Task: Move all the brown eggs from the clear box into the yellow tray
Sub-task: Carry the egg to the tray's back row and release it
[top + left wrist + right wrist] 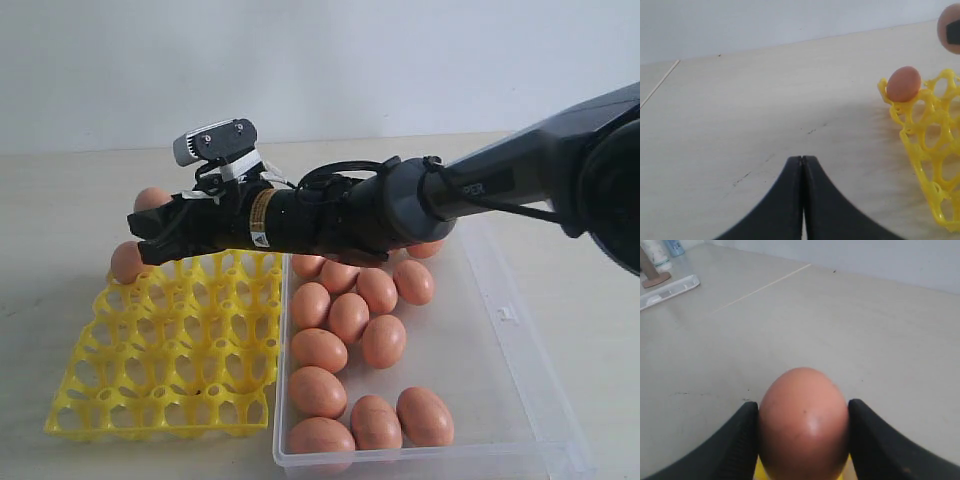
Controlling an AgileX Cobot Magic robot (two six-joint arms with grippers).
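Observation:
My right gripper [148, 218] reaches across the clear box [515, 345] to the far left corner of the yellow tray [170, 370]. It is shut on a brown egg [152, 197], which fills the space between the fingers in the right wrist view [803, 425], where the right gripper [803, 407] has yellow plastic just below it. Another egg [125, 262] sits in the tray's far left corner cell, the same seated egg [903, 84] in the left wrist view. Several brown eggs [348, 316] lie in the box. The left gripper [802, 159] is shut on nothing, over bare table beside the tray [935, 150].
A white flat object [670, 290] and some bottles [657, 252] stand far off on the table in the right wrist view. The right arm's forearm [400, 205] spans the back of the box. Most tray cells hold nothing.

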